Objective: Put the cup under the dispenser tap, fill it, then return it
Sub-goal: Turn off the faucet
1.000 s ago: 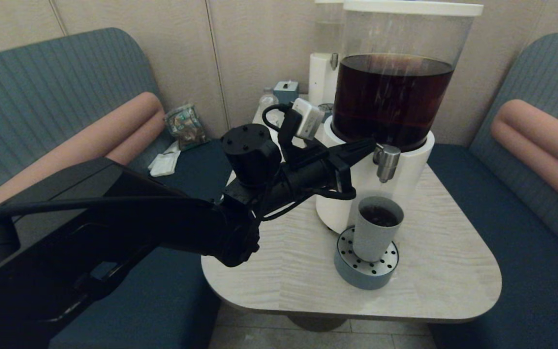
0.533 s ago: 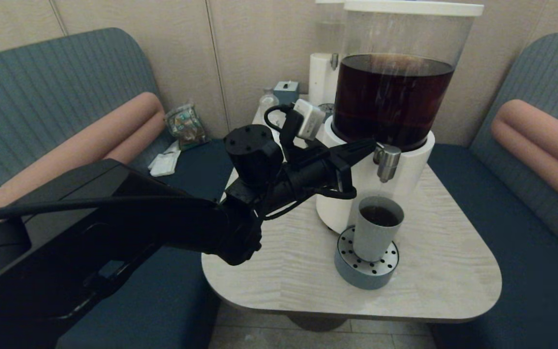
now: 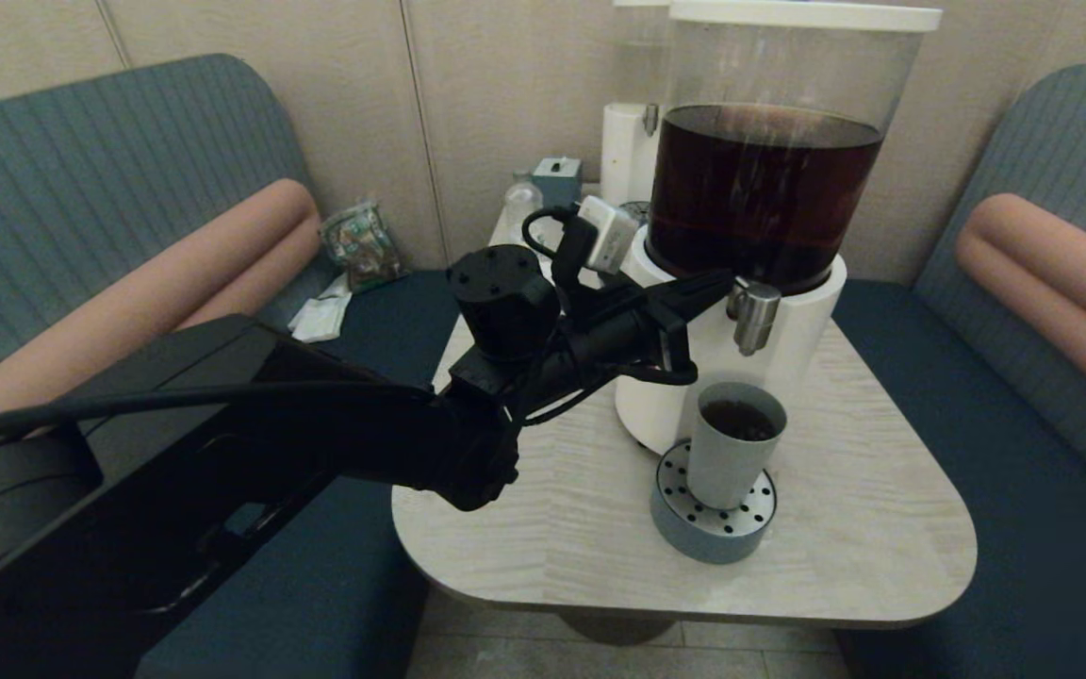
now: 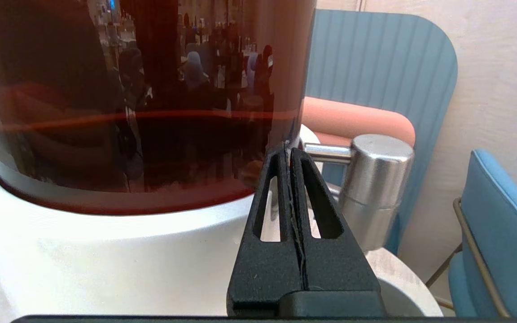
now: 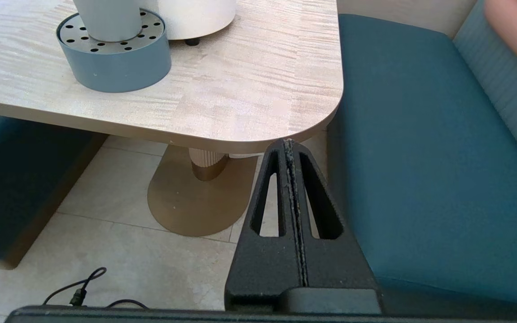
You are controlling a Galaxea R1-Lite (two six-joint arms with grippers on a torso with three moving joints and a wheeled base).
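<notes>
Your left gripper (image 3: 717,280) is pointing its fingers pressed flat together, holding nothing, with the tips just beside the dispenser tap (image 3: 752,316); in the left wrist view the closed fingertips (image 4: 287,154) are sitting next to the thin steel stem that joins the tap (image 4: 373,188) to the dispenser, and whether they are touching it is not clear. Behind the tap you are looking at the big dispenser's white base (image 3: 793,325) and, above it, the clear tank (image 3: 769,189) filled with dark-brown liquid. Directly below the tap the cup (image 3: 732,443) is standing upright, with dark liquid showing inside it, on the perforated metal top of the round blue-grey drip tray (image 3: 708,533), which is resting on the pale wood-grain table (image 3: 882,528) against the foot of the dispenser. Your right gripper (image 5: 289,150) is hanging low off the table's near right corner, above the tiled floor and beside the teal bench seat (image 5: 420,157), its fingers likewise closed together on nothing. A second, paler dispenser (image 3: 628,141) is standing behind the big one by the wall.
</notes>
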